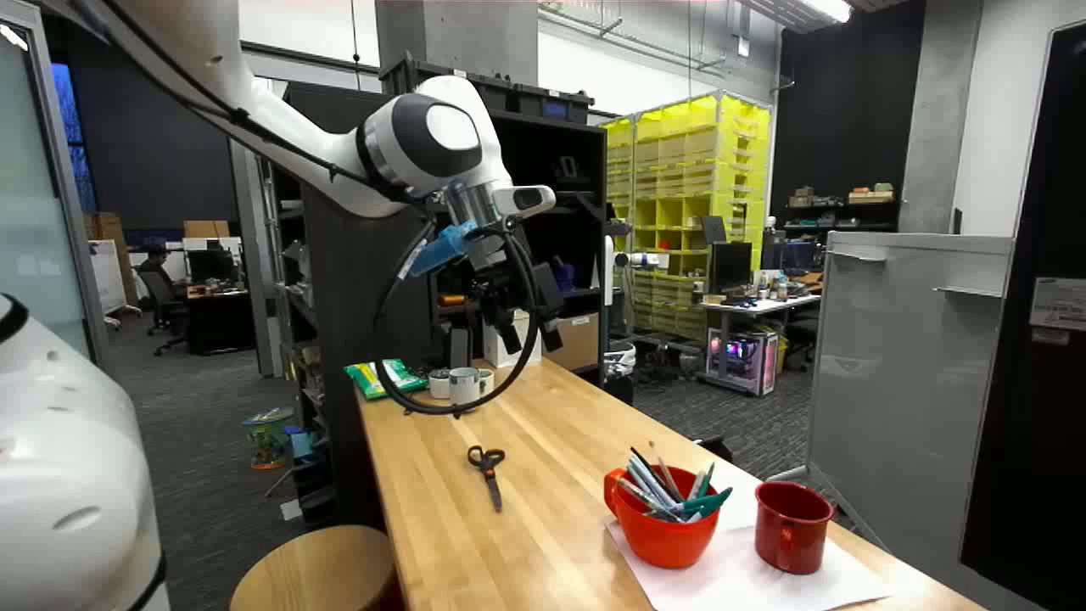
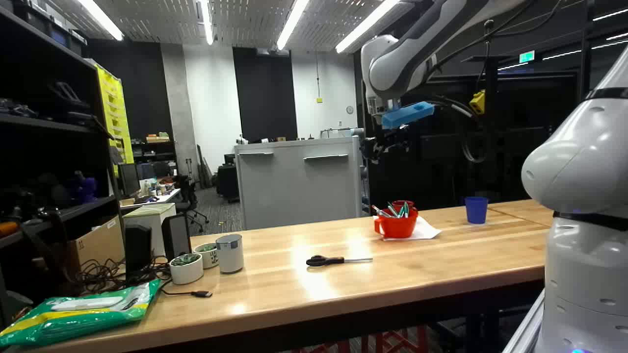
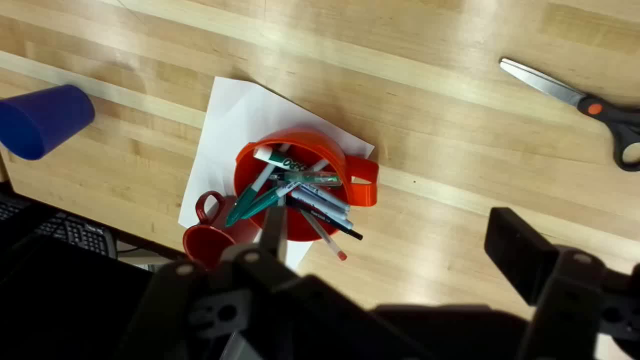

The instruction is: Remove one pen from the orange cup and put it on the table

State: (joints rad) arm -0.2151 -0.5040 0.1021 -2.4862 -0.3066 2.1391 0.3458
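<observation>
Reaching a single pen looks like the step in hand, removal not yet begun. Pens [image 3: 327,202] bunched in the orange cup [image 1: 666,543], several ends out over the rim. Cup upright on white paper [image 3: 225,115], dark red cup [image 1: 793,526] just beside it; scissors [image 2: 336,260] well apart on the desk [image 1: 509,560]. Next move likely calls for centring over the cup, descending, and turning so the fingers [image 3: 520,252] straddle one pen only. Pale pen [image 3: 322,232] with reddish end, leaning outward, seems easiest to isolate; neighbours could come along.

Hand [image 1: 531,338] empty, jaws spread wide. In an exterior view it hangs high above the desk, pointing mostly down, somewhat tilted. In the wrist view the cup lies off toward one finger, not midway. Arm [image 1: 305,136] bent, reaching out from above.
</observation>
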